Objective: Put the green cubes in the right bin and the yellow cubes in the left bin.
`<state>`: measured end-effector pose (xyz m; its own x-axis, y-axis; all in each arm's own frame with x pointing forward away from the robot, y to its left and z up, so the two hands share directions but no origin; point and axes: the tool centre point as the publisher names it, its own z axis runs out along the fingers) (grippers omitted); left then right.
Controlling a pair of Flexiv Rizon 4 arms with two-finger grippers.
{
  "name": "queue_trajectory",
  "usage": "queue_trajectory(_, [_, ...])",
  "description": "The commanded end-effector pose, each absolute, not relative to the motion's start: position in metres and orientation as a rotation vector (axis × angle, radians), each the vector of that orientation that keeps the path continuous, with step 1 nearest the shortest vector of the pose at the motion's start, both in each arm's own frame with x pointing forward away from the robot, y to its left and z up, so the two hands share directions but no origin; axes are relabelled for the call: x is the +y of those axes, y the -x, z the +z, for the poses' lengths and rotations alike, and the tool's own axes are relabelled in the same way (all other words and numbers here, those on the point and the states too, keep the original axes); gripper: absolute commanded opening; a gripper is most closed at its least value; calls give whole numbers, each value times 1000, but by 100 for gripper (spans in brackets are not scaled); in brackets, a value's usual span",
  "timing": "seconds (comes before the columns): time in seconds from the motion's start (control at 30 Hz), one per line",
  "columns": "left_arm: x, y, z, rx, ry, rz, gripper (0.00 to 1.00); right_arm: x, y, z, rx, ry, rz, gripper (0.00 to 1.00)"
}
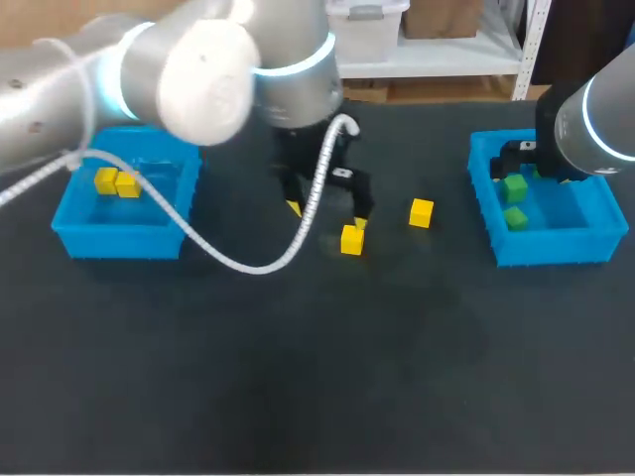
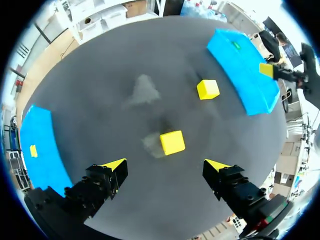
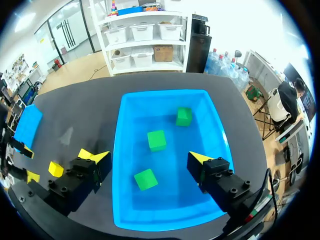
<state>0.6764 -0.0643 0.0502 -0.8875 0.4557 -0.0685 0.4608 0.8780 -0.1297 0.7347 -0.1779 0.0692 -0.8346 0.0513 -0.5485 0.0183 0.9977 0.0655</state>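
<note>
Dark grey surface [image 1: 298, 377] under both arms, carrying two blue bins and loose cubes. Around the middle, near yellow cube [image 1: 351, 240] lying flat on the surface just beneath the left gripper [image 1: 327, 213]. In the left wrist view, that cube just ahead of the gap between the yellow-tipped fingers and touched by neither. Fingers of the left gripper spread wide, holding nothing. Slightly farther back and toward the right side, far yellow cube [image 1: 421, 212], also loose on the surface, apart from both bins. Off to the left, left bin [image 1: 119, 243] with a yellow cube pair [image 1: 127, 184] inside, side by side and touching. Off to the right, right bin [image 1: 551, 248] with the right gripper [image 3: 147, 157] poised over it. Its fingers parted wide and gripping nothing, one tip outside the bin's wall, the other over its floor. Inside the right bin, three green cubes apart from one another: nearest green cube [image 3: 146, 179], middle green cube [image 3: 157, 140], and farthest green cube [image 3: 183, 116] close to the far wall.
</note>
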Motion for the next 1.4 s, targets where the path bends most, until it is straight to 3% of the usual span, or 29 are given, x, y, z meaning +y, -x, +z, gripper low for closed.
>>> queue_trajectory(0.03, [-86,-684,31,3119,-767,-123,100,-179,-732,68,2548,-51,76,100])
queue_trajectory(0.53, [-78,-702,-13,3135,-680,48,100,-179,-732,68,2548,-51,76,100])
queue_trajectory(0.57, [-77,-702,-13,3132,-671,46,88,-179,-732,68,2548,-51,76,100])
queue_trajectory(0.6, [-76,-701,-13,3115,-666,50,47,-179,-732,68,2548,-51,76,100])
queue_trajectory(0.63, [-75,-701,-12,3106,-677,51,0,-179,-732,68,2548,-51,76,100])
queue_trajectory(1.03, [-56,-713,19,3079,-614,-66,0,-179,-732,68,2548,-51,76,100])
queue_trajectory(1.4, [5,-760,72,2915,-365,-71,0,-179,-732,68,2548,-51,76,100])
